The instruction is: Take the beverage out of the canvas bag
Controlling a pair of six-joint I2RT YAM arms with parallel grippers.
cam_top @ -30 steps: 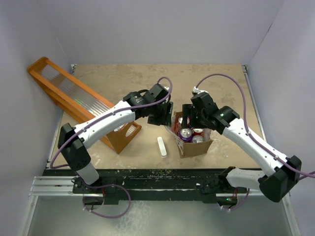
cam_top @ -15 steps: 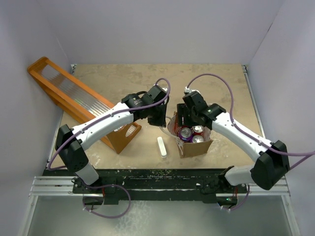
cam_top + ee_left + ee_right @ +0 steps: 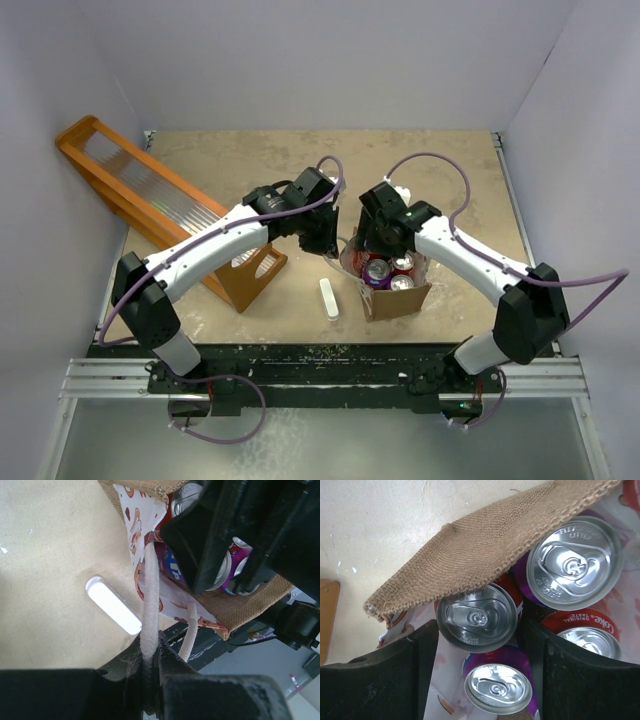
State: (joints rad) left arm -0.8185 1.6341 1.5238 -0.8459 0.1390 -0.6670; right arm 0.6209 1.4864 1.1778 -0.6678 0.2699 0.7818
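Note:
The canvas bag (image 3: 400, 298) stands near the table's front middle, brown burlap (image 3: 485, 545) with white printed sides, holding several beverage cans. My left gripper (image 3: 330, 240) is at the bag's left side, shut on the white rope handle (image 3: 150, 590), which runs taut into the jaws (image 3: 152, 652). My right gripper (image 3: 375, 250) reaches down into the bag mouth. Its two fingers sit close against both sides of a red can (image 3: 477, 617) under the folded burlap flap. A purple can (image 3: 575, 562), a second purple can (image 3: 497, 687) and a red cola can (image 3: 590, 635) crowd around it.
A small white oblong object (image 3: 329, 298) lies on the table just left of the bag. The long orange wooden rack (image 3: 150, 200) slants across the left side, its near end close to my left arm. White walls enclose the table.
My right gripper has swung left and down into the bag mouth and narrowed around the red can. My left gripper has closed on the rope handle.

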